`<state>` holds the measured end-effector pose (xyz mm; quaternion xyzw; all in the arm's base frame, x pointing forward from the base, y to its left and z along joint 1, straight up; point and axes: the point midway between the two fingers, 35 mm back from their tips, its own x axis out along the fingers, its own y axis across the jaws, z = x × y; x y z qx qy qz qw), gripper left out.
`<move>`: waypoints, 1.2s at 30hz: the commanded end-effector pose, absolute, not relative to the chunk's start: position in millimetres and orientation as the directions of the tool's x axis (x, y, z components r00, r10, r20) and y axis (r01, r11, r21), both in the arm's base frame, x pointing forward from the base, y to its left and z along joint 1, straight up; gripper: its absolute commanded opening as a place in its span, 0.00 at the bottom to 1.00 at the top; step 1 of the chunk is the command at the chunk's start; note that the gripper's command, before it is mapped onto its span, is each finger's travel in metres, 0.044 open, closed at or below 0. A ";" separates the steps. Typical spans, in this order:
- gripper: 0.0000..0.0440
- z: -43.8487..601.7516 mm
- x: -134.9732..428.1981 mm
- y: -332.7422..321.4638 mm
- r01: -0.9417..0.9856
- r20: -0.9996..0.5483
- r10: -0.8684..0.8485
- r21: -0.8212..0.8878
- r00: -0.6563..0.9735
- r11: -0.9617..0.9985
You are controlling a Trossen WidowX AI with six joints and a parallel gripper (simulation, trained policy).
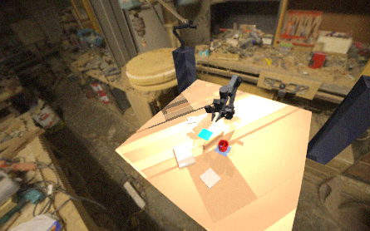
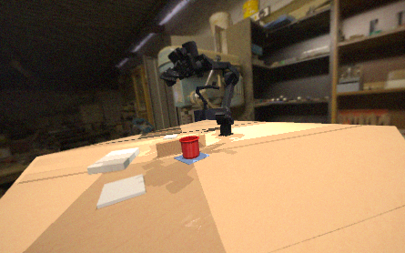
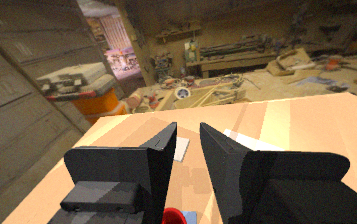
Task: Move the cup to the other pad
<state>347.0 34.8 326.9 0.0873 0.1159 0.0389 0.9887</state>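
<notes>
Spanning your work area: one wooden table (image 1: 270, 149) (image 2: 296, 182) (image 3: 279, 117). Item, a black six-joint arm (image 1: 228, 92) (image 2: 230, 75), raised well apart from the cup. Item, its parallel-jaw gripper (image 1: 214, 120) (image 2: 168, 82) (image 3: 188, 126), partly open, nothing between the fingers. Item, a red cup (image 1: 224, 145) (image 2: 189, 147) (image 3: 174, 217), upright on the blue pad (image 1: 224, 154) (image 2: 203, 156) (image 3: 191, 217). Set down and let go: satisfied. Whether this pad is the start or the goal, you cannot tell; if the start, the whole transfer remains. Top view only: a cyan pad (image 1: 205, 134) and small specks inside the cup, perhaps marbles. Exterior view: the cup's upright wall. Wrist view: the finger gap, clearest.
</notes>
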 end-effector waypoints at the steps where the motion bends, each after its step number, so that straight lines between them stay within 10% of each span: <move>1: 0.23 325.4 351.8 40.2 -0.051 -0.261 0.108 0.216 0.959 0.975; 36: 0.26 298.1 372.7 88.8 0.204 -0.645 0.184 0.478 0.741 0.854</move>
